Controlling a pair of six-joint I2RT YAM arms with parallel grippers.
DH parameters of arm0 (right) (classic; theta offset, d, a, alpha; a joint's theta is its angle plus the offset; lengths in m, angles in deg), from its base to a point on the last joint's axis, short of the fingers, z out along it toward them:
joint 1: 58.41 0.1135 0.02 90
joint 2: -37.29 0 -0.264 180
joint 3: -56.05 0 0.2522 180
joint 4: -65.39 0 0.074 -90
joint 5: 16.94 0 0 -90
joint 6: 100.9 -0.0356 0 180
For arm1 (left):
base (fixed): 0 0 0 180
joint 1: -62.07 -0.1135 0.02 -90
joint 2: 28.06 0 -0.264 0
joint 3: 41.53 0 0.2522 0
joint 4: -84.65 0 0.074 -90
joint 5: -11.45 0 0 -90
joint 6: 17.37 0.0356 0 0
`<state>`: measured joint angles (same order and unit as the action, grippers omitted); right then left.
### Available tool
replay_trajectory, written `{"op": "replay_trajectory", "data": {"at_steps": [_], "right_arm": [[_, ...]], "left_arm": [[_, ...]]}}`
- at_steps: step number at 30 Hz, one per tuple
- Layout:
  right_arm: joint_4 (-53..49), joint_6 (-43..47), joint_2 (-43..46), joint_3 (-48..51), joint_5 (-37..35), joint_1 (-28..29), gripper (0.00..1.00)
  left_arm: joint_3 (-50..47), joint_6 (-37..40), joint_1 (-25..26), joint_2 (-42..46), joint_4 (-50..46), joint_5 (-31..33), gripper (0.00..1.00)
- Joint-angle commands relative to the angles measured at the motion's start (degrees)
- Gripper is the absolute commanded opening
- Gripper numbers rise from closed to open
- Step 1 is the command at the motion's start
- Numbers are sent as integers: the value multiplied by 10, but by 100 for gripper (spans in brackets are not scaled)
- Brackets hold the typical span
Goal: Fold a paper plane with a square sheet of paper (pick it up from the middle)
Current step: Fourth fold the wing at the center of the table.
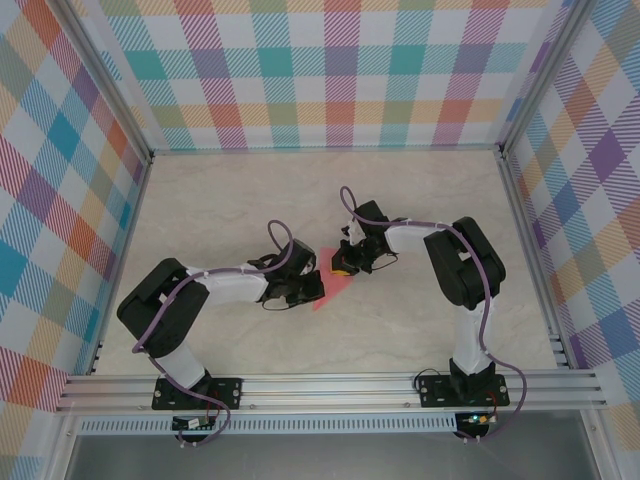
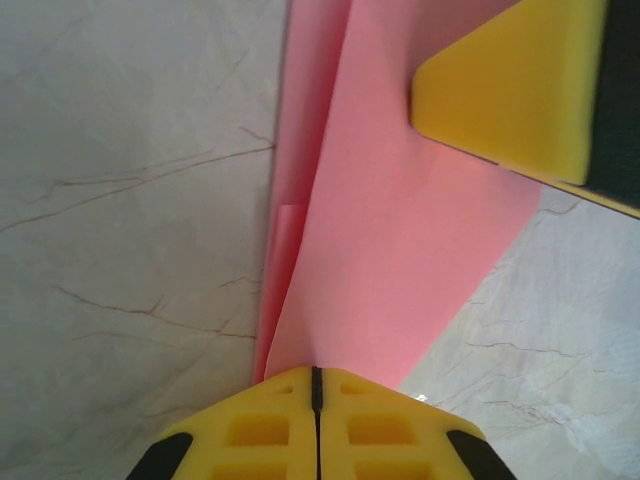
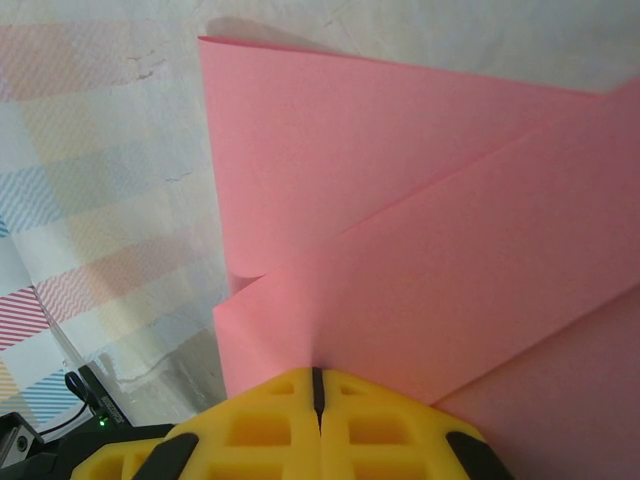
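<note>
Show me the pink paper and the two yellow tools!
pink paper point(image 1: 333, 292): top view, the bare part between the tools.
left tool point(image 2: 315, 372): left wrist view, where its closed tips meet.
right tool point(image 3: 317, 372): right wrist view, where its closed tips meet.

The left gripper point(image 2: 315, 385) is seen at the bottom edge, centred. Its two yellow fingers are pressed together, with only a thin dark seam left between them. The near edge of the salmon-pink sheet of paper point(image 2: 400, 260) is pinched at that seam. From there the sheet is spread upward and to the right over the table point(image 2: 130, 200), a pale surface with thin brown veins. A straight crease is run from the fingers to the top edge, and a narrower folded layer is exposed along its left side. The right gripper point(image 2: 515, 90) is seen at the upper right as a yellow wedge-shaped pad with black backing, positioned over the sheet.
</note>
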<state>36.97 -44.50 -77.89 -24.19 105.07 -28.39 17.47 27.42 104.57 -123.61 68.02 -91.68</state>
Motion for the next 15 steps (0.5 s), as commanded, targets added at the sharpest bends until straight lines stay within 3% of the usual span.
{"op": "replay_trajectory", "data": {"at_steps": [1,8,15], "right_arm": [[-33,14,-13,21,-75,6,3],[18,25,92,43,-16,7,5],[36,39,95,83,8,34,5]], "left_arm": [[-22,2,7,-10,-23,16,3],[-32,0,8,-19,-29,16,0],[-32,1,8,-17,-35,15,0]]}}
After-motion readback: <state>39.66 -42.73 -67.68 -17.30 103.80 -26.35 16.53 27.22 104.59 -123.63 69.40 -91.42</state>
